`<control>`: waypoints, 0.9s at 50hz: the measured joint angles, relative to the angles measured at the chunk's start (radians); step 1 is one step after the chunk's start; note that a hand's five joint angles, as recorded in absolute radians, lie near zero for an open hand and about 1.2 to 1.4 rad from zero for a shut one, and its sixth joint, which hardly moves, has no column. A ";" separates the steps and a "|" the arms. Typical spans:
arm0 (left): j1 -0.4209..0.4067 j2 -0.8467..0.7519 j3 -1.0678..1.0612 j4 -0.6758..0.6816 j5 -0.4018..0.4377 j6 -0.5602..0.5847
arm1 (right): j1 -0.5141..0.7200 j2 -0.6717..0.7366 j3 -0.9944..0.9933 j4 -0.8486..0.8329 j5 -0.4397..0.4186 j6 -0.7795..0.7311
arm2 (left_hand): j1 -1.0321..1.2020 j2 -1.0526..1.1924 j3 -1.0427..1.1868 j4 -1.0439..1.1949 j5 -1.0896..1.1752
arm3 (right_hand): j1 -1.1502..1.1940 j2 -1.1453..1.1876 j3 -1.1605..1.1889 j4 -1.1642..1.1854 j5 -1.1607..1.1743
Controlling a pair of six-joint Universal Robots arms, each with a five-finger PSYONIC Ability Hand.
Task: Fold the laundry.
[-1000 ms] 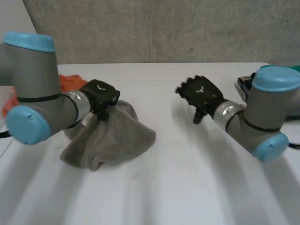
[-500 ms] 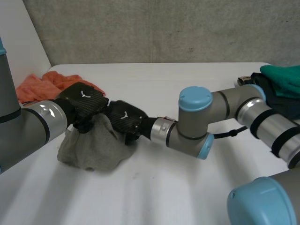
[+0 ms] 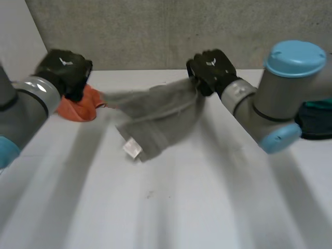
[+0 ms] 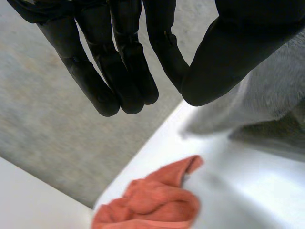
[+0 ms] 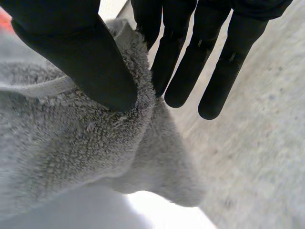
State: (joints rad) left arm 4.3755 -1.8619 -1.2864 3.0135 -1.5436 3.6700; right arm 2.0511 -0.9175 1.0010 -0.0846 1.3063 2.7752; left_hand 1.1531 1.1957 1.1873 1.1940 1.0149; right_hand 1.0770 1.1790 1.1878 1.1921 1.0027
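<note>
Head view: I read the right hand point(image 3: 212, 70) raised over the far side of the white table point(image 3: 181, 207), with one corner of the grey terry-cloth towel point(image 3: 161, 114) gripped in it. From that corner the towel stretches out toward the left hand point(image 3: 63, 70), and its far tip ends just short of that hand. The lower corner of the towel hangs down toward the table. I cannot tell whether that corner touches the surface.

Labels: a small white sewn-in tag point(image 3: 132, 149) sits at the hanging lower corner. I can read no writing on it. Each hand bears a small white mark on its back, which is not legible.

Right wrist view: the thumb of the right hand point(image 5: 76, 52) presses the hemmed edge of the towel point(image 5: 57, 157) against the nearest finger. The other fingers are straight.

Left wrist view: the left hand point(image 4: 124, 57) has straight fingers and the thumb tip against the nearest one, and it holds nothing. The towel point(image 4: 271, 90) lies beyond the thumb. A crumpled orange cloth point(image 4: 152, 200) rests on the table point(image 4: 248, 181) below the fingertips.

In the head view this orange cloth point(image 3: 78, 108) lies just under the left hand at the table's far edge.
</note>
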 measured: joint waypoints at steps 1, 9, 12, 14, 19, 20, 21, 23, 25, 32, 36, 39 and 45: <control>-0.008 -0.016 -0.006 -0.002 -0.001 -0.007 | -0.005 -0.036 0.065 0.008 -0.007 -0.018 | 0.000 0.000 0.000 0.000 0.000 | 0.000 0.000 0.000 0.000 0.000; -0.051 -0.137 -0.051 -0.022 -0.011 -0.020 | -0.015 -0.139 0.339 0.056 -0.024 -0.071 | -0.075 -0.105 -0.087 -0.094 -0.086 | 0.000 0.000 0.000 0.000 0.000; -0.066 -0.175 -0.061 -0.015 -0.025 -0.030 | -0.014 -0.124 0.376 0.064 -0.016 -0.069 | -0.361 -0.379 -0.367 -0.367 -0.361 | 0.000 0.000 0.000 0.000 0.000; -0.077 -0.191 -0.066 -0.004 -0.039 -0.041 | -0.017 -0.105 0.380 0.069 -0.004 -0.068 | -0.472 -0.490 -0.479 -0.491 -0.485 | -0.008 -0.037 -0.043 -0.045 -0.024; -0.109 -0.207 -0.081 0.089 -0.089 -0.062 | -0.043 -0.100 0.355 0.095 0.025 -0.059 | -0.679 -0.721 -0.713 -0.733 -0.731 | -0.233 -0.337 -0.345 -0.347 -0.343; -0.114 -0.208 -0.083 0.112 -0.092 -0.059 | -0.048 -0.109 0.354 0.098 0.025 -0.057 | -0.687 -0.732 -0.724 -0.744 -0.743 | -0.264 -0.368 -0.376 -0.379 -0.377; -0.116 -0.210 -0.083 0.127 -0.093 -0.054 | -0.051 -0.118 0.354 0.100 0.024 -0.056 | -0.699 -0.748 -0.740 -0.759 -0.758 | -0.285 -0.387 -0.394 -0.399 -0.398; -0.122 -0.219 -0.080 0.172 -0.089 -0.029 | -0.057 -0.145 0.359 0.102 0.019 -0.053 | -0.735 -0.781 -0.771 -0.791 -0.791 | -0.301 -0.400 -0.405 -0.415 -0.418; -0.124 -0.241 -0.069 0.214 -0.075 0.012 | -0.062 -0.180 0.370 0.103 0.010 -0.048 | -0.764 -0.812 -0.804 -0.819 -0.823 | -0.300 -0.399 -0.405 -0.415 -0.416; -0.106 -0.378 0.037 0.238 0.010 0.176 | -0.061 -0.238 0.398 0.099 -0.014 -0.042 | -0.773 -0.837 -0.820 -0.838 -0.846 | -0.298 -0.397 -0.404 -0.413 -0.398; -0.099 -0.437 0.093 0.193 0.031 0.204 | -0.069 -0.239 0.401 0.103 -0.009 -0.040 | -0.773 -0.837 -0.820 -0.838 -0.846 | -0.302 -0.400 -0.405 -0.416 -0.407; -0.093 -0.484 0.150 0.150 0.037 0.210 | -0.081 -0.241 0.412 0.117 0.001 -0.023 | -0.773 -0.837 -0.820 -0.838 -0.846 | -0.361 -0.460 -0.465 -0.479 -0.481; -0.086 -0.547 0.261 0.117 0.047 0.199 | -0.088 -0.264 0.462 0.154 0.046 0.112 | -0.772 -0.834 -0.819 -0.836 -0.840 | -0.608 -0.716 -0.721 -0.725 -0.732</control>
State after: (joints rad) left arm 4.2892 -2.4087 -1.0258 3.1306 -1.4968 3.8685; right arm 1.9628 -1.1819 1.4630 0.0698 1.3520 2.8867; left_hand 0.3806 0.3612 0.3678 0.3582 0.1753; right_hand 0.4688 0.4628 0.4666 0.4672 0.2706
